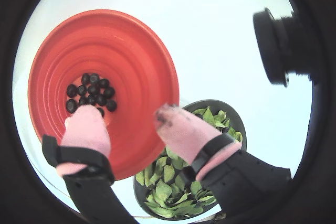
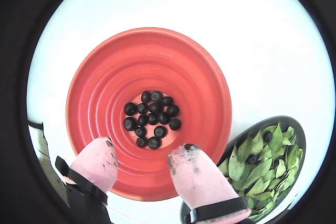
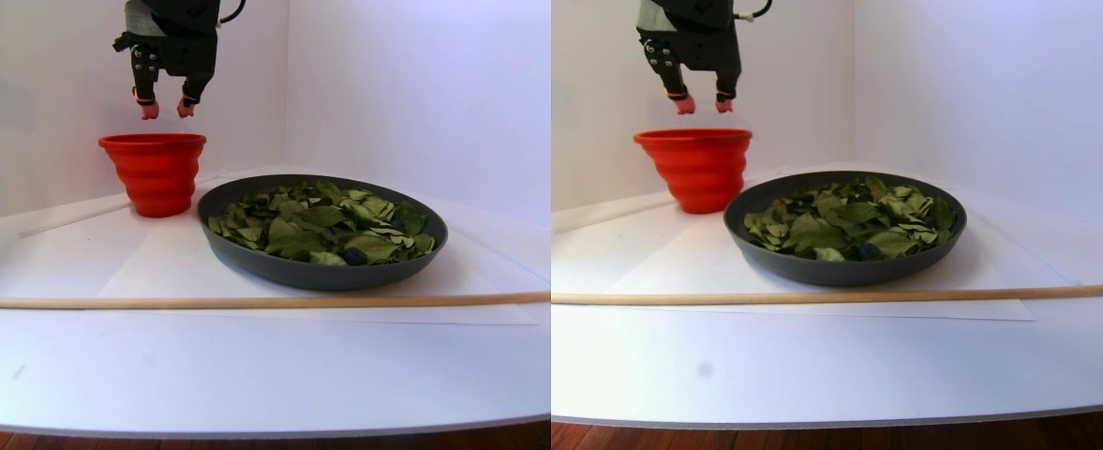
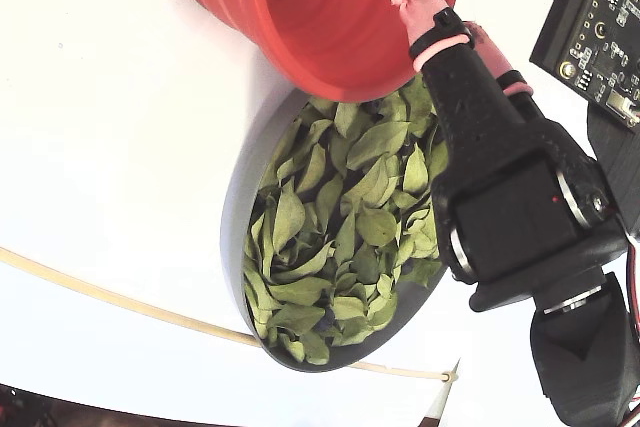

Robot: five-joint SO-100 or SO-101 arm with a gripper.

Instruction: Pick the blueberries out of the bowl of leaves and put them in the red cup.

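Claw: the black robot claw with pink soft tips (image 2: 140, 158) hangs above the big red-orange plastic cup with ringed walls (image 2: 105, 82). Its two pink fingertips (image 1: 86, 124) stand apart with a clear gap, and nothing is between them. It holds no berry.

Red cup: it stands on the white table (image 3: 232, 366), near the back edge, just beside the wide flat dark grey bowl (image 3: 260, 265). In the side view the claw (image 3: 166, 110) is over the cup's rim and does not touch it.

Berries in the cup: a little heap of small round dark blueberries (image 2: 152, 118) lies at the bottom of the cup. I count about sixteen.

Bowl: it sits more toward the middle of the table, full of small light green leaves with pointed tips (image 4: 340, 237).

Berries left: at least two dark berries show among the leaves in a wrist view (image 2: 268, 136), and one dark berry sits near the front rim of the bowl in the side view. More may hide under the leaves; I cannot tell.

Stick: a long thin wooden stick (image 3: 139, 302) lies across the table in front of the bowl.

How far along: I think most of the job is done. A few berries are left to fetch, so the claw likely needs to go over to the bowl next.
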